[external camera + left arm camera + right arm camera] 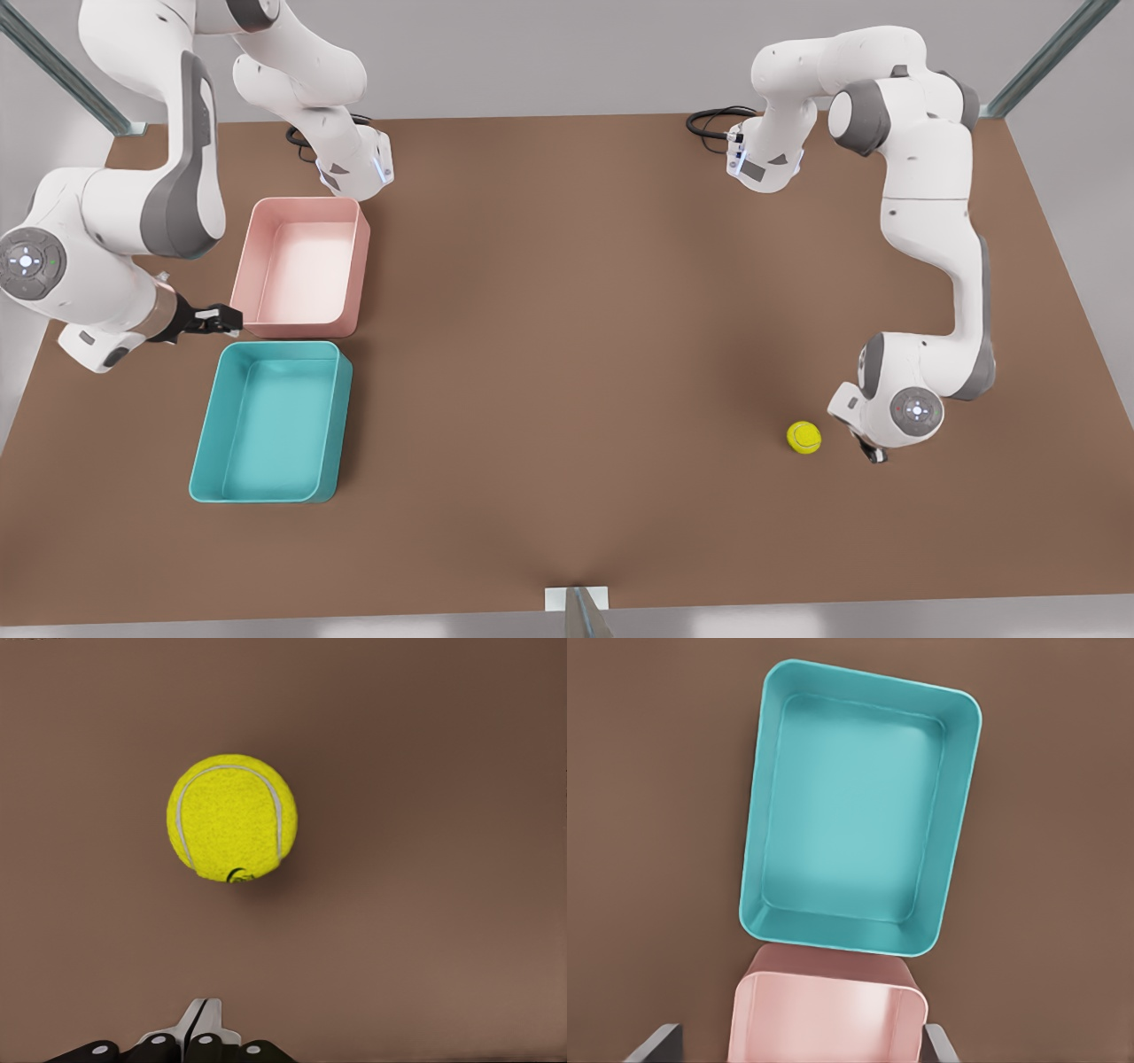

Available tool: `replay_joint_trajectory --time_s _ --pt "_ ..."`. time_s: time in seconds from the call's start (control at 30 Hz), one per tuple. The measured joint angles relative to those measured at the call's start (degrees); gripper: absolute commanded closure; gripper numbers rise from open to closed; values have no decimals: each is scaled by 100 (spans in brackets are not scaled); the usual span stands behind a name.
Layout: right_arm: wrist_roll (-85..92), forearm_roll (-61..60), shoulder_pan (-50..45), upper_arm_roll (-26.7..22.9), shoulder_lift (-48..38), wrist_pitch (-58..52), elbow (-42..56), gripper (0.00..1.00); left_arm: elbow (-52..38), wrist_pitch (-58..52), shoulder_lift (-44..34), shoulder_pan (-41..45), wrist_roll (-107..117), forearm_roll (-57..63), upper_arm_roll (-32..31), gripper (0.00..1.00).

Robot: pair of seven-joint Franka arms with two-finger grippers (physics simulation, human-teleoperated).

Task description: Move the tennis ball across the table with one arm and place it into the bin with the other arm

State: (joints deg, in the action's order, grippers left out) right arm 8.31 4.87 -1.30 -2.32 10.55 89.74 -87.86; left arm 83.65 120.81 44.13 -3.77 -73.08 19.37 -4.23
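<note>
The tennis ball (803, 437) (232, 818) rests on the brown table (567, 310) near the front view's right. My left gripper (875, 455) (202, 1019) sits just beside the ball, on the side nearer the front view's right edge, shut, with nothing between its fingers and not touching the ball. The teal bin (279, 346) (850, 797) lies empty at the front view's left. My right gripper (226, 319) hovers open by the gap between the bin and the pink tray; its spread fingers (656, 1043) frame the pink tray in the right wrist view.
A pink tray (301, 266) (824, 1019), empty, sits right behind the teal bin, almost touching it. Black cables (713, 120) lie near the arm bases at the table's far edge. Broad bare tabletop separates the ball from the bins.
</note>
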Motion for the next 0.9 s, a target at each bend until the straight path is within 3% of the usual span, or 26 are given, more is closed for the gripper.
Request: replay_joint_trajectory --time_s 0.9 --pt "179 27 79 -14 67 404 7 0 315 486 164 174 -1233 155 11 79"
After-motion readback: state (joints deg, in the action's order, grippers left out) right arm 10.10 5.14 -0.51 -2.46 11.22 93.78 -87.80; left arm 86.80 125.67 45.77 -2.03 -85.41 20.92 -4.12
